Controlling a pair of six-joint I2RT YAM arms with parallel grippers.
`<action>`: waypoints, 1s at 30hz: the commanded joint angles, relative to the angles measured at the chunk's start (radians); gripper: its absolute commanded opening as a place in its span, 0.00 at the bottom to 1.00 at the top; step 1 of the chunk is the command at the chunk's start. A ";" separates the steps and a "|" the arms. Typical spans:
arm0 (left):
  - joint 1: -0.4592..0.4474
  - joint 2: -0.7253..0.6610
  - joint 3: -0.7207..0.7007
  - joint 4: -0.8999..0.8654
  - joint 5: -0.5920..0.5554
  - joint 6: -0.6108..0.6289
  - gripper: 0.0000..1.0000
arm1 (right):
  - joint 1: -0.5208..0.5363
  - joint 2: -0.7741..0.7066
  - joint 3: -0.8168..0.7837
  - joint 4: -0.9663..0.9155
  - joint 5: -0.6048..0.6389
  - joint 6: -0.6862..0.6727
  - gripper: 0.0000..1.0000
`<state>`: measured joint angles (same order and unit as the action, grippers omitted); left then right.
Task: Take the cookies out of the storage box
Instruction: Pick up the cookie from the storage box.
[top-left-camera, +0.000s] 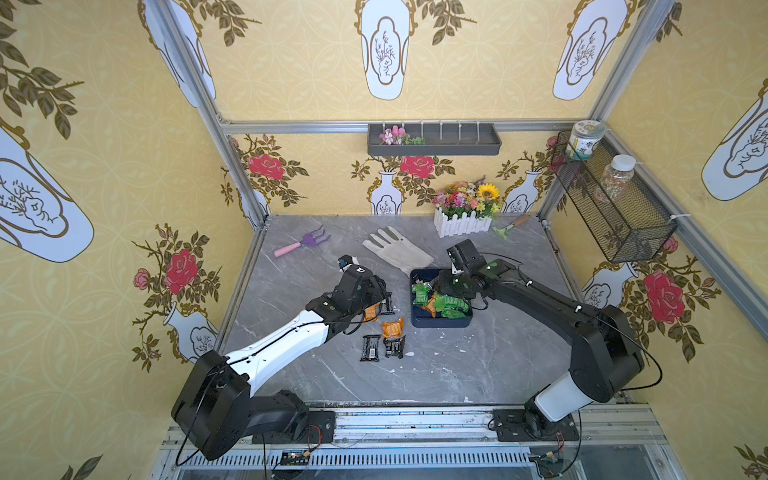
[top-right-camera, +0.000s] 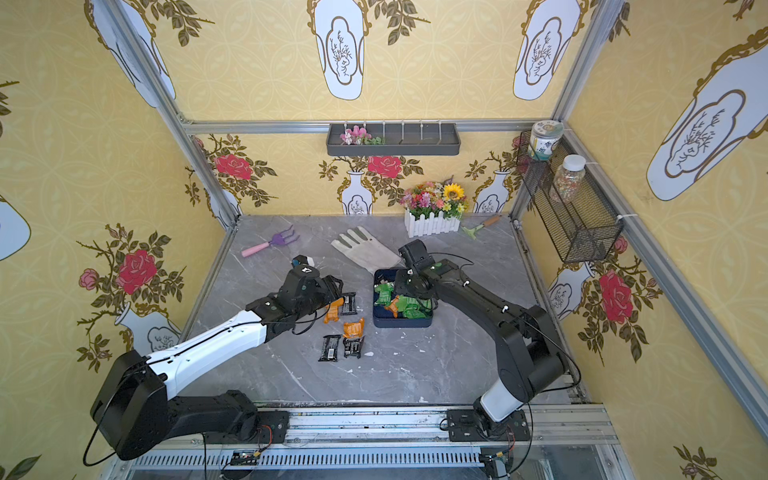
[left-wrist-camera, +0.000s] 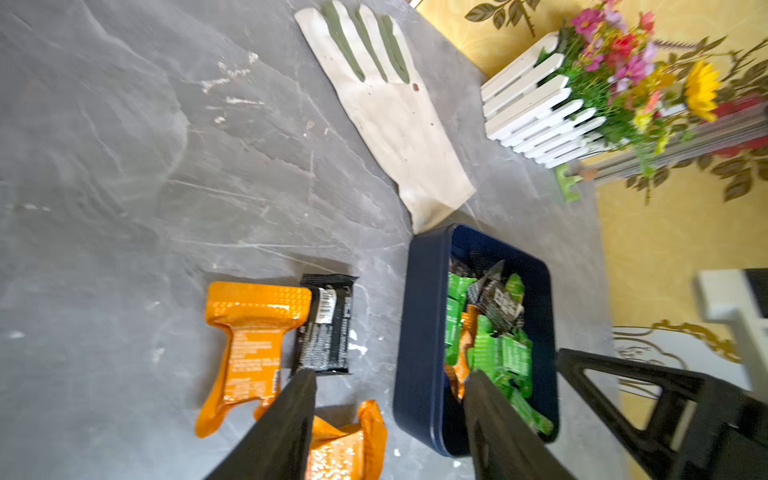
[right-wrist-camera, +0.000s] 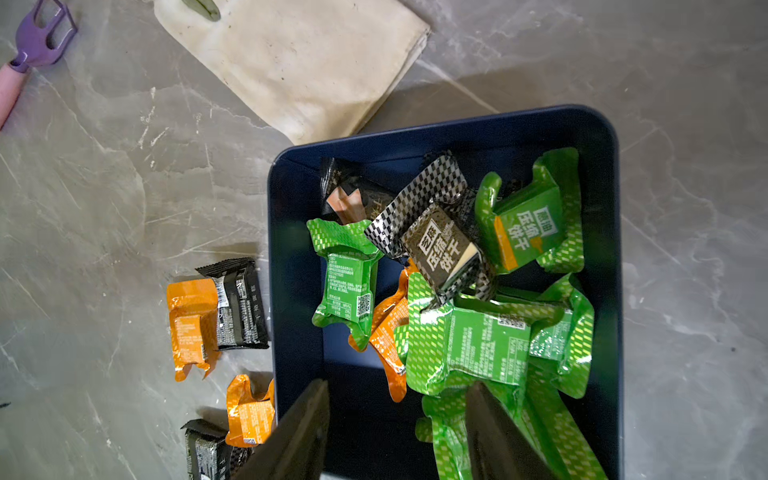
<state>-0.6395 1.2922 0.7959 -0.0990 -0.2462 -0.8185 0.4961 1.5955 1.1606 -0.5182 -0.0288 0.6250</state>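
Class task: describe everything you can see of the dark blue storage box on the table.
The storage box is a shallow, dark navy square tray with rounded corners and low walls, smooth and glossy. It sits flat and lidless on the grey marbled table, part of its floor bare. Green, orange and black cookie packets lie heaped inside. A white glove lies with its cuff at one corner; the open right gripper hangs above.

A glove (top-left-camera: 399, 249) lay on the grey table (top-left-camera: 457, 365) between a purple fork (top-left-camera: 301, 243) and a white planter (top-left-camera: 461, 226), with two jars (top-left-camera: 584, 139) in a wire basket (top-left-camera: 615, 208).
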 joint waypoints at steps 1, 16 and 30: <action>0.000 0.007 -0.024 0.106 0.101 -0.106 0.61 | -0.016 0.014 -0.010 0.065 -0.005 0.083 0.57; 0.000 -0.059 -0.148 0.219 0.114 -0.165 0.60 | -0.001 0.241 0.323 -0.303 0.088 -0.520 0.60; 0.000 -0.078 -0.139 0.172 0.084 -0.171 0.57 | 0.017 0.507 0.595 -0.516 0.170 -0.651 0.60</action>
<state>-0.6399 1.2167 0.6563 0.0788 -0.1429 -0.9928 0.5045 2.0823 1.7294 -0.9668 0.1165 0.0063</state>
